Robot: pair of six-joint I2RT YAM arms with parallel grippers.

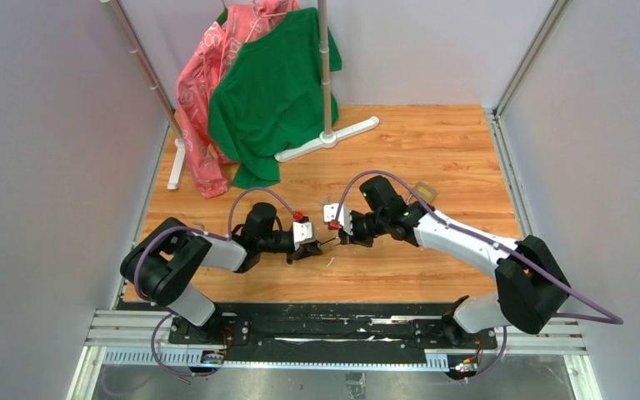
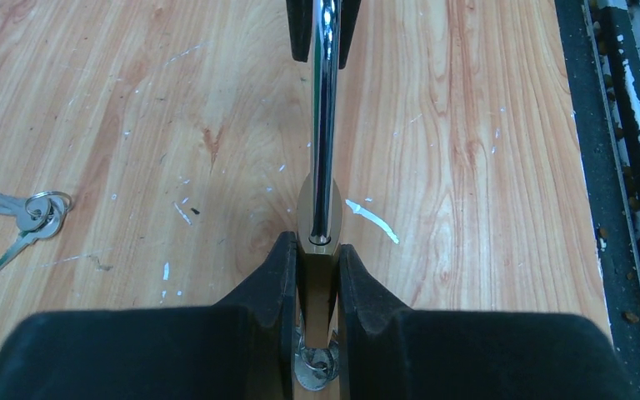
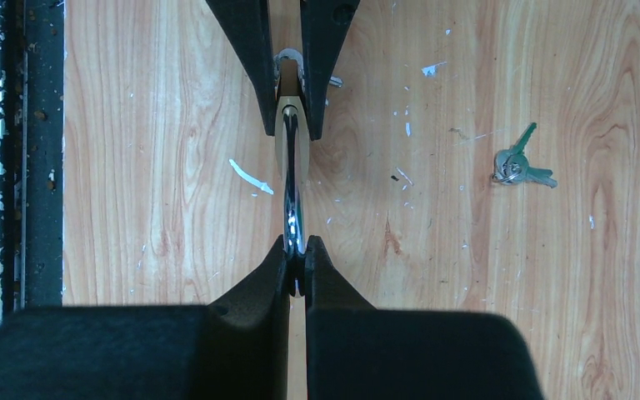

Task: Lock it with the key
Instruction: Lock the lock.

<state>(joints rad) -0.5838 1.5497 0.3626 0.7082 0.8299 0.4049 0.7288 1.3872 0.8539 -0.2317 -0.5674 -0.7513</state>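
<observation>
In the left wrist view, at lower centre, the left gripper [image 2: 317, 248] is clamped on the oval brass padlock body [image 2: 318, 212]; the right gripper [image 3: 297, 247] pinches its curved chrome steel shackle [image 3: 291, 200]; the small silvery key cluster on a ring [image 2: 29, 218] lies at middle left on the light wooden table [image 2: 483, 167], well apart from both.

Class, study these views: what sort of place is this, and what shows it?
Probably a robot test cell, not a home: left arm and right arm bolted at the edge of a wooden table, bare grey walls, and props: a clothes rack, a padlock, keys.
</observation>
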